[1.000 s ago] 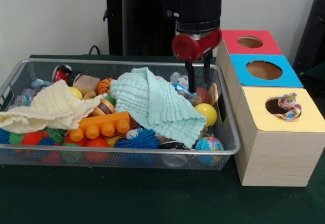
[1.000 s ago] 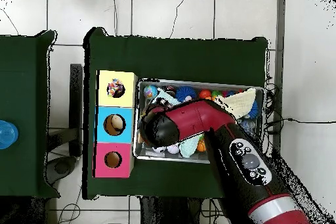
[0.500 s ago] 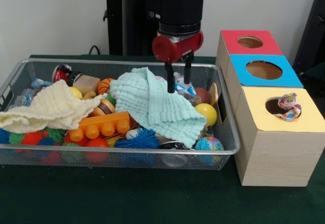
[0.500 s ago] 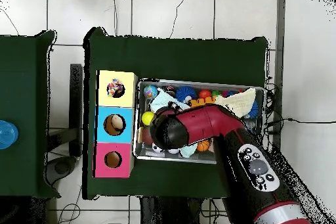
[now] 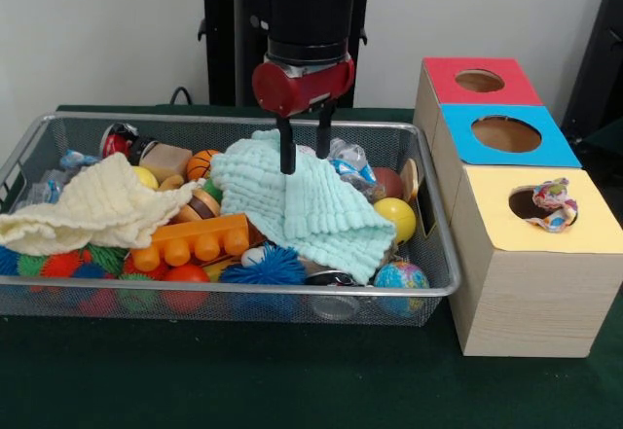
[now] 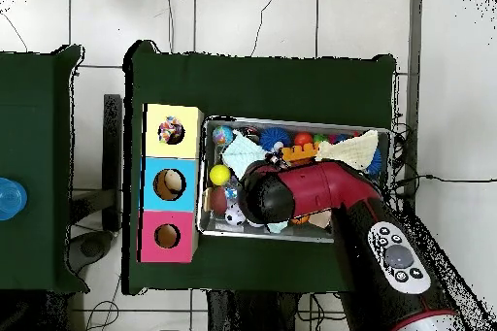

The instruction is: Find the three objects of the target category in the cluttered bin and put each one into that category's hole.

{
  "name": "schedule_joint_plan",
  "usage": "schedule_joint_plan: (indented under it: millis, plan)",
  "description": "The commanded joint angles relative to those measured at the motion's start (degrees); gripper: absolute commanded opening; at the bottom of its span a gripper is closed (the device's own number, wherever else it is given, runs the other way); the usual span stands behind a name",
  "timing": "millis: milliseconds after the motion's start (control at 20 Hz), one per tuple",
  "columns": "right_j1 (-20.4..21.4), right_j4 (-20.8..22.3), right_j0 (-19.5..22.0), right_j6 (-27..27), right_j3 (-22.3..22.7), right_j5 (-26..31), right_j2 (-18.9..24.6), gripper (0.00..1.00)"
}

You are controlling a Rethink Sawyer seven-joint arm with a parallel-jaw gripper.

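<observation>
I hold the gripper (image 5: 304, 145), fingers spread and empty, just above the mint cloth (image 5: 302, 200) in the wire bin (image 5: 428, 283); that cloth probably hides targets, and the yellow box's hole (image 5: 535, 205) beside the bin already holds one crinkly object.

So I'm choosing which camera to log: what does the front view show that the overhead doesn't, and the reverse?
Front only: the gripper with fingers open, tips just over the green cloth, and the orange brick's side. Overhead only: the tiled floor, a second table with a blue thing on it, and something pale inside the blue box's hole. Both: the bin, the yellow ball and the three boxes.
</observation>
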State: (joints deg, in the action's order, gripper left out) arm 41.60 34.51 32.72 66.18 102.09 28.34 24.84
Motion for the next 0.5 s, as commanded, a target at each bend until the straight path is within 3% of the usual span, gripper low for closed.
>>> schedule_joint_plan:
  millis: [50, 500]
  plan:
    - [-3.11, 0.75, -0.36, 9.07, -1.1, -2.22, -3.74, 1.0]
    - [-7.0, 1.43, -1.81, 10.98, -1.65, -7.02, -6.92, 1.0]
